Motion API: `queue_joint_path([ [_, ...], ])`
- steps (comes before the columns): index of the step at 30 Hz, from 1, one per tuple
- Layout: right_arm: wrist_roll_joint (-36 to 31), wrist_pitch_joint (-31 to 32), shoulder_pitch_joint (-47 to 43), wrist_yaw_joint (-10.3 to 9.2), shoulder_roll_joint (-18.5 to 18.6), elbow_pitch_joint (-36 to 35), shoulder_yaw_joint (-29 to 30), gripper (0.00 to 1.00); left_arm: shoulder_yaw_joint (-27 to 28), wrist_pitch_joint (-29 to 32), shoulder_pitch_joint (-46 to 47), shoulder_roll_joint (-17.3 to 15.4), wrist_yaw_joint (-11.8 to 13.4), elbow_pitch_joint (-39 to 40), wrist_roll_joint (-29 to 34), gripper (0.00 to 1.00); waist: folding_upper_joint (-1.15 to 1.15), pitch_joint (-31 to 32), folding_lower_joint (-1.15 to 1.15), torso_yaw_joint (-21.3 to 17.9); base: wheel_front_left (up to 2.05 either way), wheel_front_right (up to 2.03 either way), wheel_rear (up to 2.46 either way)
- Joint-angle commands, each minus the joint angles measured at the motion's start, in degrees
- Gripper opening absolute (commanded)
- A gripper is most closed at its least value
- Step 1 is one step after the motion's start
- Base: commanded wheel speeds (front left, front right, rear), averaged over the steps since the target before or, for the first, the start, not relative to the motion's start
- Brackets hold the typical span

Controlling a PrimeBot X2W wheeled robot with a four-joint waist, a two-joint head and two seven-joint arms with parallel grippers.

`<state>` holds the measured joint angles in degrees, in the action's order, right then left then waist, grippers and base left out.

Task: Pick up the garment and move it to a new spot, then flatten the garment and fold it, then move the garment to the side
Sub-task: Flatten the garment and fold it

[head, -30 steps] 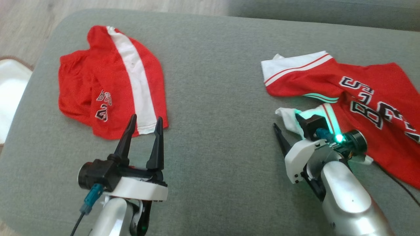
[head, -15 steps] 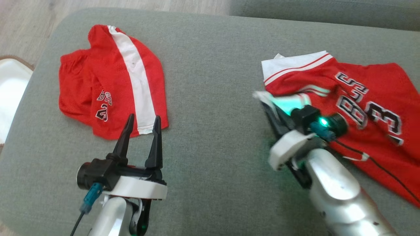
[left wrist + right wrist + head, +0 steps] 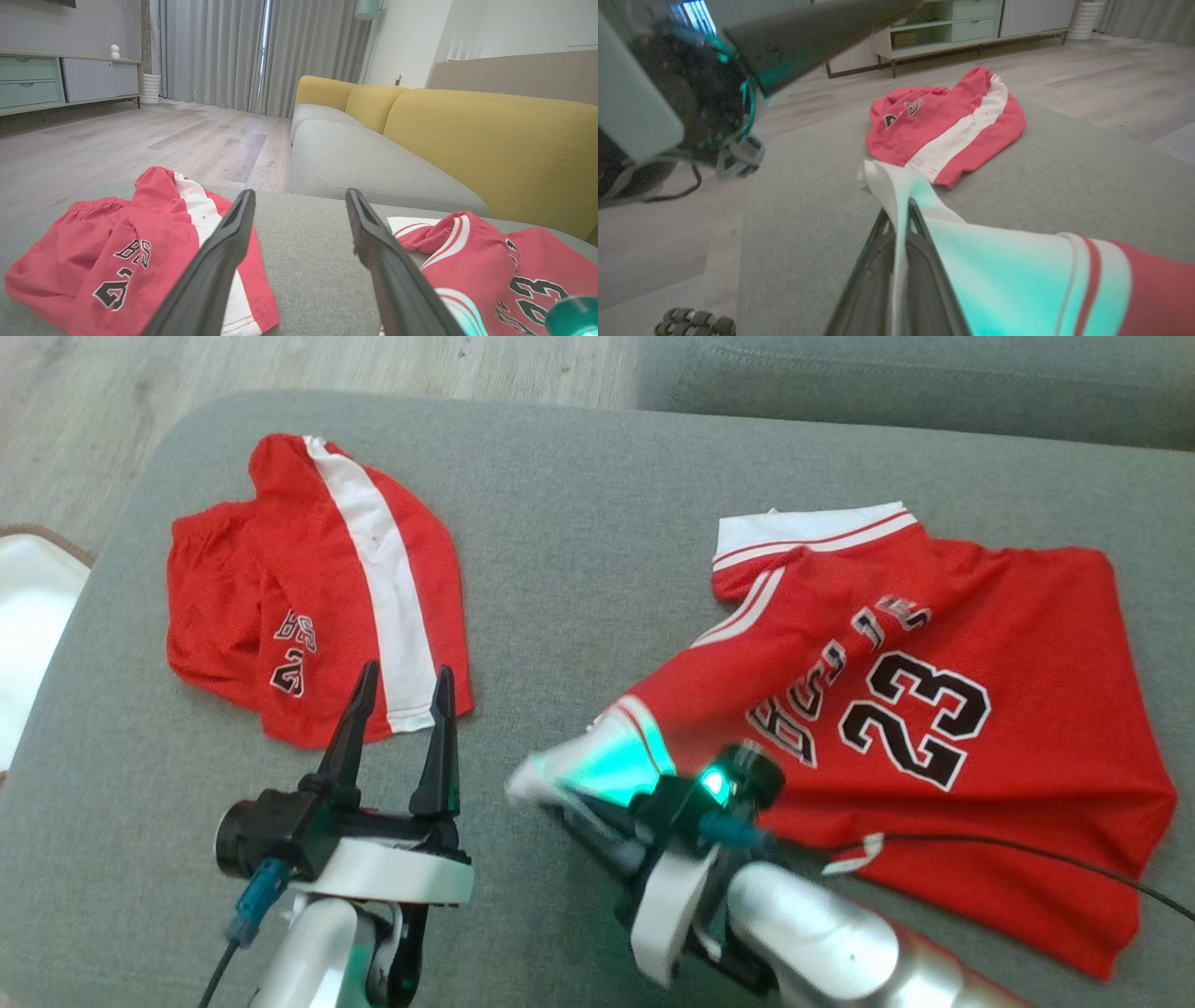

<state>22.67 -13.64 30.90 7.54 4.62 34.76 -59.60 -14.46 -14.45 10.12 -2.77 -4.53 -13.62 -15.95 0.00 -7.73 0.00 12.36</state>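
A red jersey (image 3: 934,709) with a black "23" lies spread on the right of the grey cushion (image 3: 579,523). My right gripper (image 3: 560,803) is shut on its white-trimmed corner, which glows green from the wrist light. In the right wrist view that white edge (image 3: 896,186) is pinched between the closed fingers, and the jersey (image 3: 1017,280) trails off to the right. My left gripper (image 3: 401,686) stands open and holds nothing, with its tips over the near edge of the red shorts (image 3: 308,588). In the left wrist view its fingers (image 3: 233,233) frame bare cushion between the shorts (image 3: 117,252) and the jersey (image 3: 490,261).
The red shorts (image 3: 943,121) with a white stripe lie at the cushion's far left. Wooden floor (image 3: 280,364) runs beyond the cushion's edge. A white mat (image 3: 28,597) is at the left. A black cable (image 3: 1027,859) crosses the jersey. Yellow sofa backs (image 3: 490,140) rise behind.
My right gripper shut on the jersey's white corner and dragged it left and toward me. The jersey unfolded and spread, so the "23" now shows. The left arm stayed put.
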Motion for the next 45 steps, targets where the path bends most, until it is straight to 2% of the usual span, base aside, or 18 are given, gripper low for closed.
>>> queue_joint_path([
  [1, 1.5, 0.4, 0.3, -0.05, 0.0, -0.4, -2.6, 1.0, 2.4, -0.5, 0.8, -0.1, 0.3, 1.7, 0.4, 1.0, 0.0, 0.5, 0.0, -0.3, 0.0, 0.0, 0.0],
  [3, 4.1, 0.4, 0.5, -0.05, 0.5, 0.3, -4.4, 1.0, 2.6, -0.5, 0.4, -0.1, 0.4, 1.7, 0.5, 1.0, 0.0, 1.0, 0.0, -0.6, 0.0, 0.0, 0.0],
  [6, 6.5, -0.2, 1.4, -0.05, 1.9, 1.1, -3.6, 1.0, 2.9, -0.5, 0.1, -0.1, 0.4, 1.8, 0.6, 1.0, 0.0, 1.6, 0.0, -1.4, 0.0, 0.0, 0.0],
  [10, 6.9, -1.0, 1.5, -0.05, 3.9, 1.1, 2.5, 1.0, 3.4, -0.5, -0.5, -0.1, 0.5, 2.1, 0.9, 1.0, 0.0, 2.6, 0.0, -2.9, 0.0, 0.0, 0.0],
  [13, 5.5, -1.3, 0.3, -0.05, 5.5, -0.8, 10.5, 1.0, 4.0, -0.5, -1.1, -0.1, 0.5, 2.8, 0.7, 1.0, 0.0, 3.3, 0.0, -4.5, 0.0, 0.0, 0.0],
  [17, 0.2, -1.3, -4.1, -0.05, 6.6, -6.3, 25.6, 1.0, 4.5, -0.5, -1.8, -0.1, 0.4, 3.9, 0.7, 1.0, 0.0, 3.9, 0.0, -6.7, 0.0, 0.0, 0.0],
  [20, -4.8, -1.3, -9.7, -0.05, 5.3, -10.6, 36.7, 1.0, 4.4, -0.5, -2.0, -0.1, 0.2, 4.7, 0.7, 1.0, 0.0, 4.1, 0.0, -8.0, 0.0, 0.0, 0.0],
  [21, -4.8, -1.3, -9.7, -0.05, 5.3, -10.6, 36.7, 1.0, 4.4, -0.5, -2.0, -0.1, 0.2, 4.7, 0.7, 1.0, 0.0, 4.1, 0.0, -8.0, 0.0, 0.0, 0.0],
  [25, -10.7, -1.3, -17.0, -0.05, 1.9, -14.8, 45.6, 1.0, 4.1, -0.5, -2.1, -0.1, 0.0, 5.6, 0.6, 1.0, 0.0, 3.8, 0.0, -9.5, 0.0, 0.0, 0.0],
  [28, -13.2, -1.3, -20.3, -0.05, 0.1, -17.0, 48.9, 1.0, 3.7, -0.5, -2.0, -0.1, -0.3, 6.0, 0.6, 1.0, 0.0, 3.3, 0.0, -10.3, 0.0, 0.0, 0.0],
  [34, -15.7, -1.3, -21.2, -0.05, -1.3, -19.7, 51.1, 1.0, 3.3, -0.5, -1.3, -0.1, -0.5, 6.6, 0.7, 1.0, 0.0, 1.7, 0.0, -10.3, 0.0, 0.0, 0.0],
  [40, -18.3, 1.2, -15.6, -0.05, -1.5, -21.4, 52.7, 1.0, 1.9, -0.5, 0.8, -0.1, -0.9, 6.9, 0.5, 1.0, 0.0, -1.7, 0.0, -7.5, 0.0, 0.0, 0.0],
  [45, -20.4, 7.5, -6.3, -0.05, -0.6, -20.0, 53.6, 1.0, 0.4, -0.5, 3.1, -0.1, -1.1, 7.1, -0.2, 1.0, 0.0, -6.0, 0.0, -3.6, 0.0, 0.0, 0.0],
])
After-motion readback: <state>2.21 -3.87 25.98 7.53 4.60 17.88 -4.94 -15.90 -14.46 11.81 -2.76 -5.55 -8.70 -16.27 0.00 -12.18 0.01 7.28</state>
